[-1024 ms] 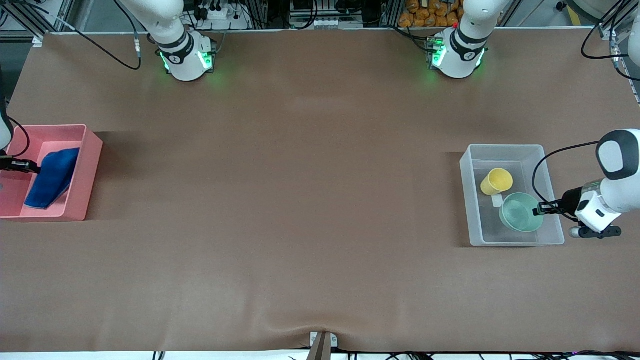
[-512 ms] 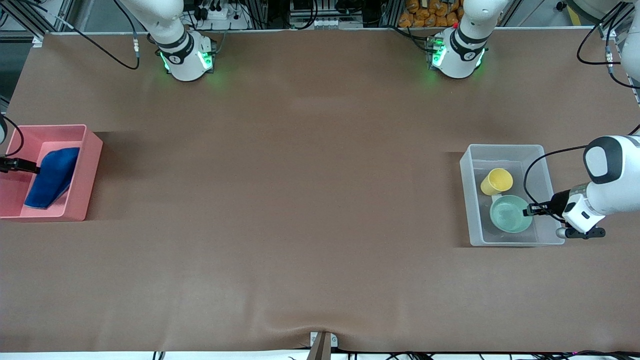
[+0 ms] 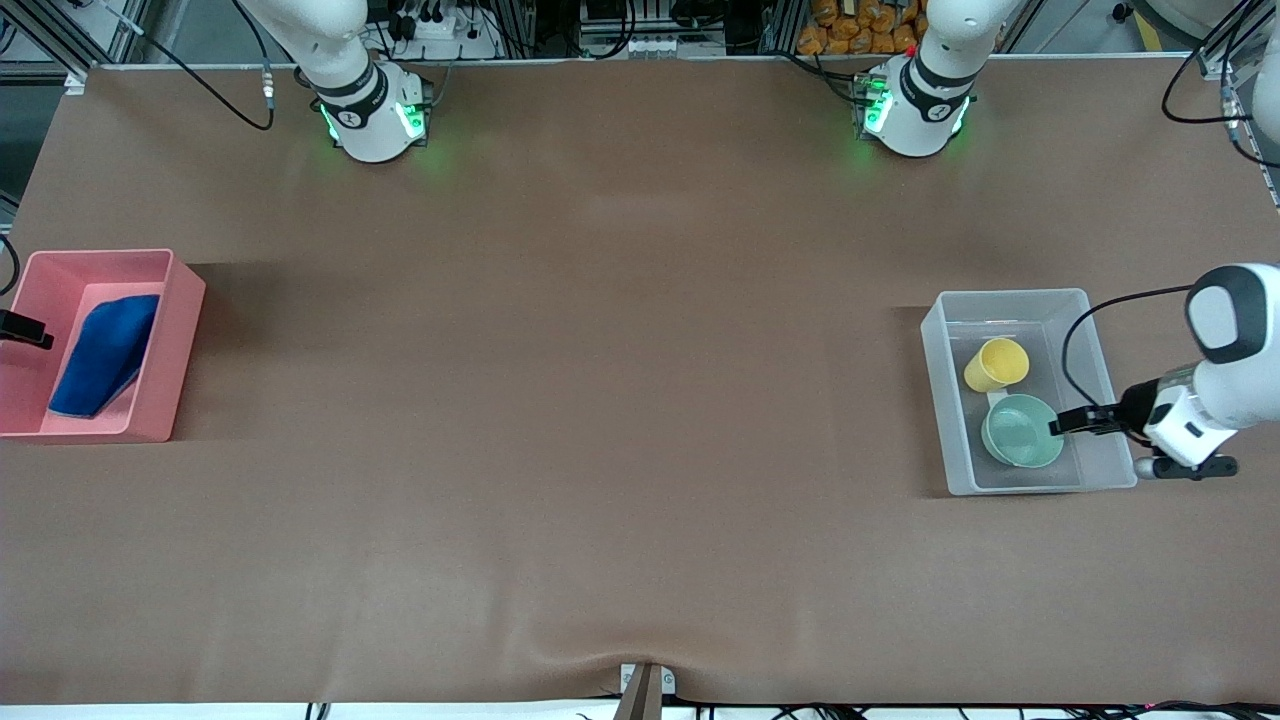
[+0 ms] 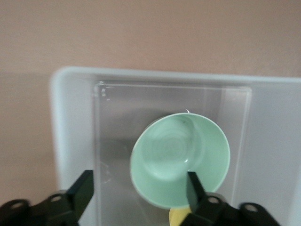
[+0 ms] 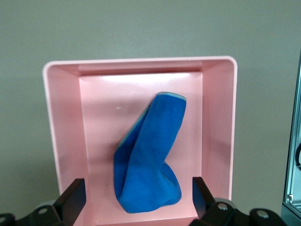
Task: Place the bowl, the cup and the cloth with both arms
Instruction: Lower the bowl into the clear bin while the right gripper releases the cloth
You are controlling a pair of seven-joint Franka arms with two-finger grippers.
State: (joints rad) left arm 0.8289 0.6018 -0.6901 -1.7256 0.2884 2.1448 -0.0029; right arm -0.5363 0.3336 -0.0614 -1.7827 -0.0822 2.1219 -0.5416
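The mint green bowl [image 3: 1020,432] rests in a clear plastic bin [image 3: 1000,297] toward the left arm's end of the table. The yellow cup [image 3: 996,364] lies in the same bin beside it, farther from the front camera. My left gripper [image 3: 1068,424] is open at the bowl's rim. In the left wrist view [image 4: 138,188] one finger overlaps the bowl [image 4: 181,157], and a bit of the cup [image 4: 178,217] peeks out. The blue cloth [image 3: 104,355] lies crumpled in a pink bin [image 3: 182,330]. My right gripper [image 3: 28,331] is open above the cloth [image 5: 148,155], jaws wide either side [image 5: 137,197].
The clear bin [image 4: 141,75] and the pink bin [image 5: 141,63] stand at the two ends of the brown table. The arms' green-lit bases [image 3: 375,115] [image 3: 910,110] stand along the table edge farthest from the front camera. Cables trail near the left arm's wrist.
The bowl has gone down from a tilted, held pose to rest in the clear bin. My right gripper has drawn away from the cloth toward the table's end, leaving the cloth in the pink bin.
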